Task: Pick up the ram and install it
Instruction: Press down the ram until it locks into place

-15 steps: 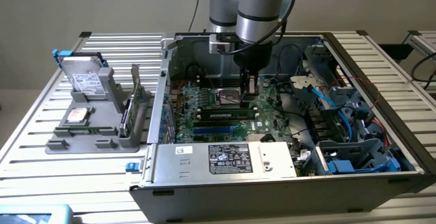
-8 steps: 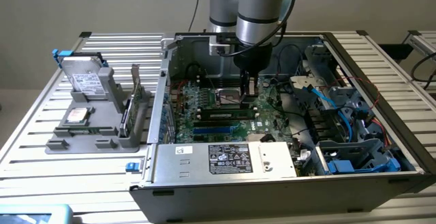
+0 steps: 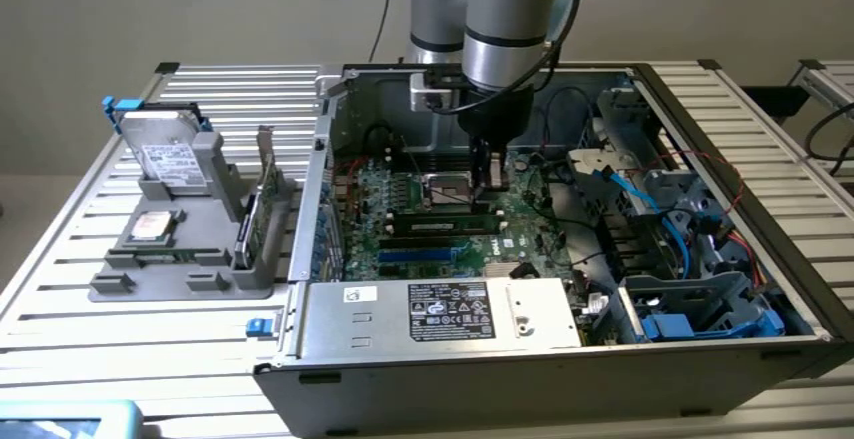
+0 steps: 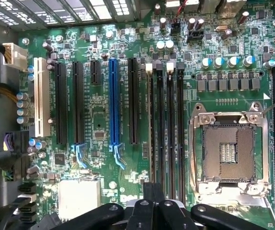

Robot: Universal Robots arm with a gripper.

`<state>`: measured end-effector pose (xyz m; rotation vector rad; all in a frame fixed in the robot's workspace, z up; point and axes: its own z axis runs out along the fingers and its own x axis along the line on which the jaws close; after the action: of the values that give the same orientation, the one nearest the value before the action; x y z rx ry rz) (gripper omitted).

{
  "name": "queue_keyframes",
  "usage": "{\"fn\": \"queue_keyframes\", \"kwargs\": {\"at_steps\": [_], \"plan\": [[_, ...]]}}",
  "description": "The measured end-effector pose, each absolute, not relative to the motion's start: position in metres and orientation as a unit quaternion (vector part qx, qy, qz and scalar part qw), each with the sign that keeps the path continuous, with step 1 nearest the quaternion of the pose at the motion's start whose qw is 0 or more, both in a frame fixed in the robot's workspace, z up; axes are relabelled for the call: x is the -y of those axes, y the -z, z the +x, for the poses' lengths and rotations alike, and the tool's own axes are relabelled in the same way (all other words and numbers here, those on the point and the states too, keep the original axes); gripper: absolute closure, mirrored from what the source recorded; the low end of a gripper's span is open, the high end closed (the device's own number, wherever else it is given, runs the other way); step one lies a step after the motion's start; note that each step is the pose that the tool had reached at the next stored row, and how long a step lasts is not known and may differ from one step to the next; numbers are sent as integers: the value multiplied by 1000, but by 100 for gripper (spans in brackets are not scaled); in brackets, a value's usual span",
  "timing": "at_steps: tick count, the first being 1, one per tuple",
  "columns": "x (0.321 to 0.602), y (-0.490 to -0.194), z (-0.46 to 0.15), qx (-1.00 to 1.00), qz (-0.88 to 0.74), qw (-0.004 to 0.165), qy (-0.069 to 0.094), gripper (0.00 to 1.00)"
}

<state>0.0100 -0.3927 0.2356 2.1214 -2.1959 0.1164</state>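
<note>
Your tool [image 4: 153, 188], pressed together on nothing, hangs near the ram [image 3: 447, 225] (likely light, stiff, brittle): take it by its bare edges.

Robotics laboratory: a robot arm [image 3: 505, 39] stands over an open computer case [image 3: 534, 384] on a slotted aluminium bench [image 3: 134, 349], beside a grey parts fixture [image 3: 167, 277].

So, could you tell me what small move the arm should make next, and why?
Probably press straight down on the ram: it already stands in a motherboard slot, and the gripper, jaws shut, hangs over its end at the exterior view's right. Contact is unclear.
</note>
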Motion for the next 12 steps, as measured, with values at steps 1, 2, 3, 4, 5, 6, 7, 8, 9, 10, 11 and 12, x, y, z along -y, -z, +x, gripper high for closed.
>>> {"fn": "queue_keyframes", "kwargs": {"at_steps": [1,2,3,4,5,6,7,8,9,10,11,12], "plan": [[393,-235,10,715,696,43,-39,89],[393,-235,10,713,699,42,-39,89],[393,-235,10,713,699,41,-40,89],[393,-235,10,713,699,41,-40,89],[393,-234,9,713,699,40,-41,89],[393,-234,9,713,699,39,-41,89],[393,-234,8,713,699,39,-42,89],[393,-234,8,713,699,38,-43,89],[393,-233,8,713,699,37,-43,89],[393,-233,8,713,699,36,-44,89],[393,-232,8,713,699,36,-44,89],[393,-232,7,713,699,36,-44,89]]}}
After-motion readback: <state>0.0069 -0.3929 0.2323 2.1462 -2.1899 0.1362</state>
